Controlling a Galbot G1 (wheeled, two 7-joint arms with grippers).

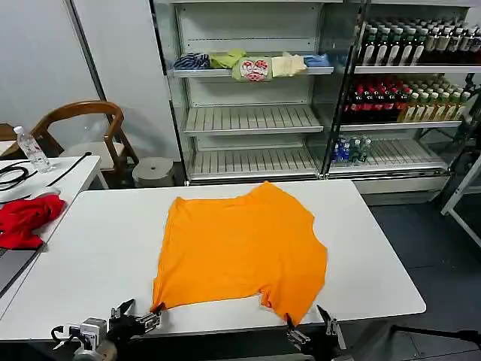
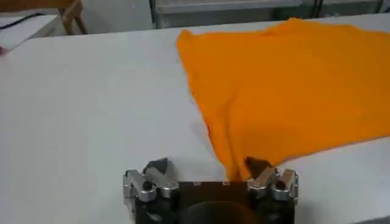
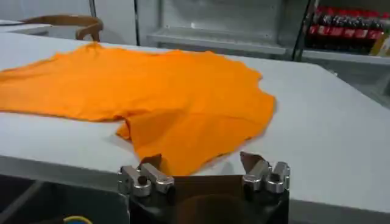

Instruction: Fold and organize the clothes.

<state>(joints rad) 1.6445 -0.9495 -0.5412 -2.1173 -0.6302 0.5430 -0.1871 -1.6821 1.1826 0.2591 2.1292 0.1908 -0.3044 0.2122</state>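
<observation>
The clothes, one bright orange T-shirt, lies spread and slightly rumpled on the white table, its hem toward the left. My left gripper is open at the table's front edge, by the shirt's near left corner. In the left wrist view that gripper has the corner of the shirt running in beside one fingertip. My right gripper is open at the near right corner. The right wrist view shows the shirt with its edge lying between that gripper's spread fingers.
A red garment and a water bottle sit on a side table to the left, with a wooden chair behind. Small folded clothes lie on a rack shelf at the back. Drink bottles fill the shelves at right.
</observation>
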